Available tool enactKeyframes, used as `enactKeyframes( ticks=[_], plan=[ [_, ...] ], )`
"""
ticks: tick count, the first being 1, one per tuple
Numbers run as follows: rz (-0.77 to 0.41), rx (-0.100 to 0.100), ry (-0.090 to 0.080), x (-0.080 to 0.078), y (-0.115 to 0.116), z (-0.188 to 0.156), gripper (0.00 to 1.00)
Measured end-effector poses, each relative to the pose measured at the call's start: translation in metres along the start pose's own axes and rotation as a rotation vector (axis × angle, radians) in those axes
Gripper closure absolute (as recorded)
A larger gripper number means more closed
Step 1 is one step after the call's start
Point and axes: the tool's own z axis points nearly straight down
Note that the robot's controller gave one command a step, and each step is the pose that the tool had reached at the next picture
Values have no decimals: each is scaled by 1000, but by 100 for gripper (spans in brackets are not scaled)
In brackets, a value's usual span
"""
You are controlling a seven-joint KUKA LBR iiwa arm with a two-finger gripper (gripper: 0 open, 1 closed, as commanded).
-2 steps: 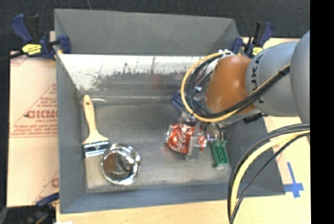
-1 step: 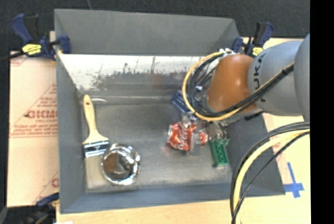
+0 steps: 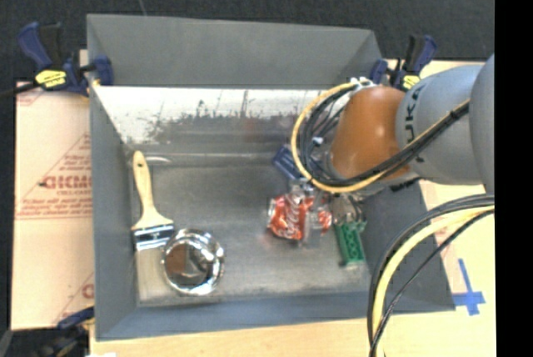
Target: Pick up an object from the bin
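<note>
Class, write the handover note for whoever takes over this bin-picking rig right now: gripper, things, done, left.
Gripper: low in the right half of the bin, over a crumpled red-and-white thing; whether it grips cannot be seen.
Just right of that: green block. Left side: wooden-handled brush, shiny metal cup.
Done: nothing seen lifted out yet.
Left: grasp one thing, lift it clear.

Crumpled packet: red, white and silver, shiny, wrinkled into a small uneven lump. Lies low on the floor of the bin, right of centre, nearer the front wall than the back, well clear of the left wall. Far edge partly hidden.
</note>
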Motion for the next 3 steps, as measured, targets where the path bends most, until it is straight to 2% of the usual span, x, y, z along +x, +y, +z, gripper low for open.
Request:
enactKeyframes(
  ticks=[2, 3],
  plan=[
    [0, 0, 3, 1, -1, -37, 100],
    [0, 0, 8, 1, -1, -70, 100]
  ],
)
